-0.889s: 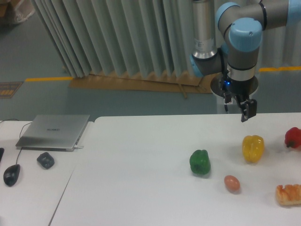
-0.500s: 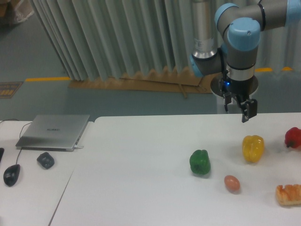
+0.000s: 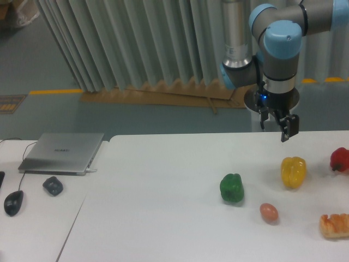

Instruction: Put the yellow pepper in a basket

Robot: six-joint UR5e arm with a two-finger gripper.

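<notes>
**Gripper hanging above the yellow pepper**

From the fixed camera, we are seeing the arm (image 3: pixel 275 41) reaching in from the upper right, with its gripper (image 3: pixel 275 127) hanging in the air over the far side of the white table (image 3: pixel 180 218). We are looking at the fingers (image 3: pixel 289 126) nearly side-on, and they are holding nothing; whether they are standing apart or together, we cannot tell from this angle.

The yellow pepper (image 3: pixel 293 172) is sitting upright on the table below the gripper and slightly to its right in the picture, clearly apart from it. We are finding the green pepper (image 3: pixel 232 189) to the left of the yellow one and a little nearer to the camera, and a small brownish egg-shaped object (image 3: pixel 269 212) lying near both of them, closer to us. The red pepper (image 3: pixel 340 159) is sitting at the right edge of the view, and a piece of bread (image 3: pixel 335 225) is lying at the lower right.

On the left, a closed laptop (image 3: pixel 62 152), a dark mouse (image 3: pixel 13 202) and a small dark lump (image 3: pixel 53 185) are resting on an adjoining surface.
</notes>
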